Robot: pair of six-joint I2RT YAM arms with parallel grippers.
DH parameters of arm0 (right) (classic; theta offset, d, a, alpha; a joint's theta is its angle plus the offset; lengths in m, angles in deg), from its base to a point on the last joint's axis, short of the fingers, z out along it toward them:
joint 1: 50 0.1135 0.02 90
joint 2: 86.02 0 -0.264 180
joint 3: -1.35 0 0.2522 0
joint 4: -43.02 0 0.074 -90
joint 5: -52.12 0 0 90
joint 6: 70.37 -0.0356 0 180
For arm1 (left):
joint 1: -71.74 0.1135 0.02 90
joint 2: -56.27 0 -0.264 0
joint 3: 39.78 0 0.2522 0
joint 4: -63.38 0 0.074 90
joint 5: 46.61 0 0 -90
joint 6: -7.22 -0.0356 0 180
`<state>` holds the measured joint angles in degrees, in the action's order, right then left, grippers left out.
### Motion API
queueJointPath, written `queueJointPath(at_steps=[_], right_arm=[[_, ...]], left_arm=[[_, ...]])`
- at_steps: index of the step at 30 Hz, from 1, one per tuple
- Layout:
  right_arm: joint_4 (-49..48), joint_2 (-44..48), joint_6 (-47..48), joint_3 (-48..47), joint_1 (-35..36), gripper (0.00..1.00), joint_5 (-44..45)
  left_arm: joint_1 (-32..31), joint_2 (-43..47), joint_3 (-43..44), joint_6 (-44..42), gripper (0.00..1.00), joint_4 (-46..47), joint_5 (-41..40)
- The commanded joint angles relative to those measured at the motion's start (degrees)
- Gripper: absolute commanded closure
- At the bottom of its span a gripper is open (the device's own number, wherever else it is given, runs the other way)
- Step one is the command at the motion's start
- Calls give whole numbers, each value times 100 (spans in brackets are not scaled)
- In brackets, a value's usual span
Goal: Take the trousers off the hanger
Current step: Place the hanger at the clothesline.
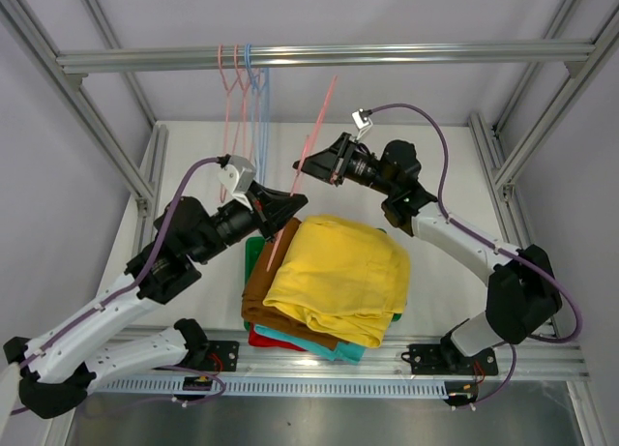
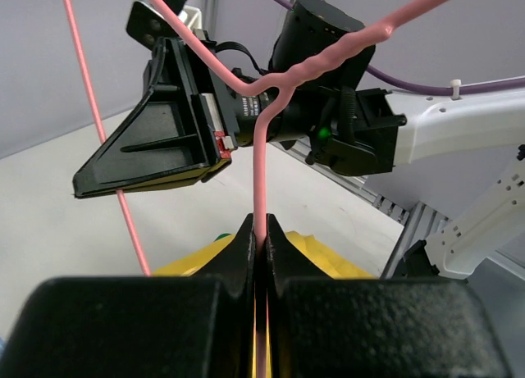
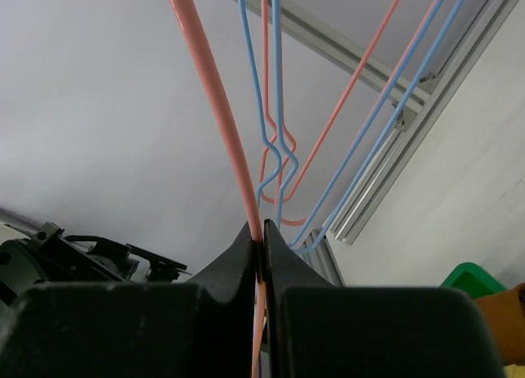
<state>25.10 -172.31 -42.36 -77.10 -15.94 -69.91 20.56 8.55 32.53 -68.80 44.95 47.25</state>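
- Plainly, both claws are clamping the same pink wire hanger (image 1: 319,117). The left claw (image 2: 261,228) is pinching its stem just below the twisted neck. The right claw (image 3: 259,232) is pinching a straight run of the wire.
- The yellow trousers (image 1: 338,277) are lying on top of a folded stack on the desk (image 1: 193,141). Brown (image 1: 259,291), teal (image 1: 334,347) and red (image 1: 261,340) pairs are peeking out beneath, and no lilac pair is showing.
- The hanger's lower end is reaching down to the stack's left edge, by the green tray (image 1: 253,252). Whether it is sitting clear of the cloth I cannot tell.
- If that end is catching a fold, lifting risks dragging the yellow pair off and toppling the stack.
- Two tight grips pulling in different directions could be bending the thin wire or letting it slip.
- The raised end is pointing away from the spare hangers (image 1: 247,88) dangling from the rail (image 1: 387,54), but a careless swing risks tangling with them.
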Motion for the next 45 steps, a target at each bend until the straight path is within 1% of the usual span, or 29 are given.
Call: queueJointPath(at_steps=[1,12,19,24,28,30,31,33,34,36,37,40,41,42,43,45], right_arm=[[725,-363,-181,-281,-524,100,725],[821,-925,-348,-817,-418,100,154],[900,-1031,-348,-984,-383,100,-22],[1138,-1058,-261,-1204,-374,100,-102],[1182,-979,-216,-1125,-374,100,-119],[1173,-891,-164,-1073,-357,84,-128],[1190,-864,-120,-1012,-357,82,-102],[1217,-768,-85,-958,-348,78,-93],[1243,-733,-50,-923,-357,75,-93],[1261,-636,-41,-879,-357,68,-93],[1235,-592,-41,-827,-357,66,-101],[1103,-460,-110,-739,-365,61,-198],[1077,-425,-172,-704,-357,57,-224],[1033,-381,-198,-695,-357,54,-312],[1024,-363,-242,-686,-357,47,-330],[1024,-293,-286,-616,-339,41,-348]], left_arm=[[-138,246,219,351,99,871,1187],[-138,97,192,597,99,985,1416],[-138,53,184,781,99,1081,1671],[-138,-44,175,1010,100,1205,1969],[-138,-18,175,1028,99,1170,1813],[-138,35,175,1037,100,1065,1541],[-138,70,184,1019,99,995,1217],[-138,123,166,958,99,898,925],[-138,149,175,923,99,845,593],[-138,158,192,800,99,679,284],[-138,158,210,747,100,634,-83],[-138,141,210,554,99,511,-753],[-138,115,201,484,99,345,-1164],[-138,88,193,414,99,300,-1333],[-129,70,184,343,99,291,-1492],[-138,9,166,273,99,273,-1756]])
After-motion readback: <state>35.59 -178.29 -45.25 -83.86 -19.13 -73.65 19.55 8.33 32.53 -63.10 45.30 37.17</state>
